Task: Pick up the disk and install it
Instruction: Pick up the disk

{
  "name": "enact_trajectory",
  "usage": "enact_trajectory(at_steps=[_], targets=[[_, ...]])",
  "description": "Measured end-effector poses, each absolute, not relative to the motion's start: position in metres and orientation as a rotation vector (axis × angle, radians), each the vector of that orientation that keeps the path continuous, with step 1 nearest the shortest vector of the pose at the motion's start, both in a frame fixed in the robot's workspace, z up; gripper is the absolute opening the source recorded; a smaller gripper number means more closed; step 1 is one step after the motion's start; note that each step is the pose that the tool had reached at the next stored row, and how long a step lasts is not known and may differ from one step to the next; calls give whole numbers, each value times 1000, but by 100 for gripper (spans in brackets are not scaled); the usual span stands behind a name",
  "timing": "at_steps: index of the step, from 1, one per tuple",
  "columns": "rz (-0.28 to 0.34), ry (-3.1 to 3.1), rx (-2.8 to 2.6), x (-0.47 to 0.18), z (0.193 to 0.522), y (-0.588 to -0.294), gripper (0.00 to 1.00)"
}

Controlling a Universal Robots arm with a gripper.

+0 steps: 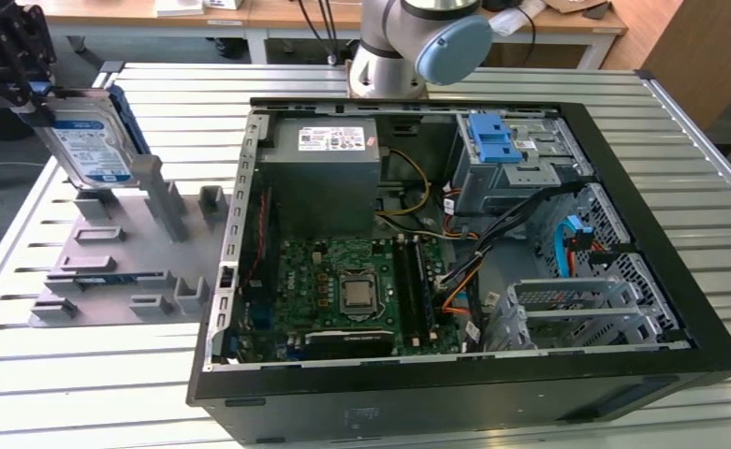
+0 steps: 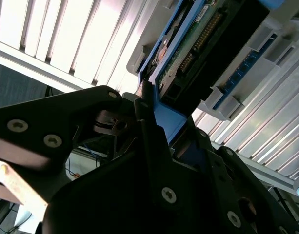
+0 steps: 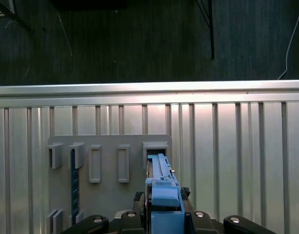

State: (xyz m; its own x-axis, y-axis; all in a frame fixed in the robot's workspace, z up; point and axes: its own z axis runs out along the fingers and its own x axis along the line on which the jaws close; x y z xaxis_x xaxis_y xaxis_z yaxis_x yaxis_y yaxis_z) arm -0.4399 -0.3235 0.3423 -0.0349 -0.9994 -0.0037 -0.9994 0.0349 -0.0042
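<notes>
One flat silver hard drive with blue-and-white label and blue rails, the disk, hangs upright beneath the pincer, jaws clamped on its top edge. We judge the edge-grip suits the grey slotted plastic stand directly below the pincer.

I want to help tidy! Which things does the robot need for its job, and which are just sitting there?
Needed: gripper, the disk it holds, grey rack, open computer case.
Just sitting: grey metal box, table.
</notes>
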Motion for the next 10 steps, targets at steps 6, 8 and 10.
enact_trajectory(at_steps=[6,8,10], targets=[[0,2256,-2179,-440,344,-323,36],[0,2256,-2178,-440,345,-323,36],[0,2256,-2178,-440,346,-323,36]])
